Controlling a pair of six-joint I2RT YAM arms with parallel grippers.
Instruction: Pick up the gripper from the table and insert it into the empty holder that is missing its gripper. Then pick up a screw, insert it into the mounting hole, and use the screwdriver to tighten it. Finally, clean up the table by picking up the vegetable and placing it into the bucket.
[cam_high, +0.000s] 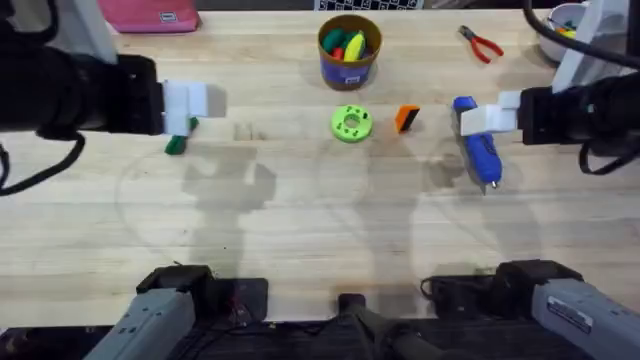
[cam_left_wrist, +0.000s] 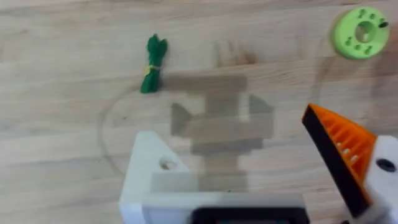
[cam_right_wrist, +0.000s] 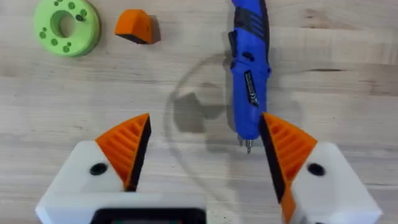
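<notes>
The wooden counter (cam_high: 300, 240) carries everything the task needs, and both arms hover above it, the left arm reaching in from the left side and the right arm from the right. The bucket (cam_high: 349, 50) stands at the far middle, already holding bright toy pieces. The blue screwdriver (cam_high: 478, 148) lies under the right end effector (cam_right_wrist: 202, 149), its long axis running away from the arm bases toward the far edge, with its metal tip just beside that end effector's ribbed orange pads.

The right end effector is spread wide with nothing between its two orange tips. The left end effector (cam_left_wrist: 249, 168) shows one orange ribbed tip and, opposite it, the empty holder (cam_left_wrist: 155, 171), a bare white mount with a dark hole; it too is spread and grips nothing.

The bright green disc (cam_high: 351, 123) sits near the middle. The gripper (cam_high: 406, 118), a small orange wedge, lies just beside the disc on its right, between disc and screwdriver. That places it nearer the right arm, off to the left of the right end effector, so picking it up looks like the right arm's job, a short sideways reach.

The vegetable (cam_high: 177, 142) lies beneath the left end effector, well apart from the bucket.
</notes>
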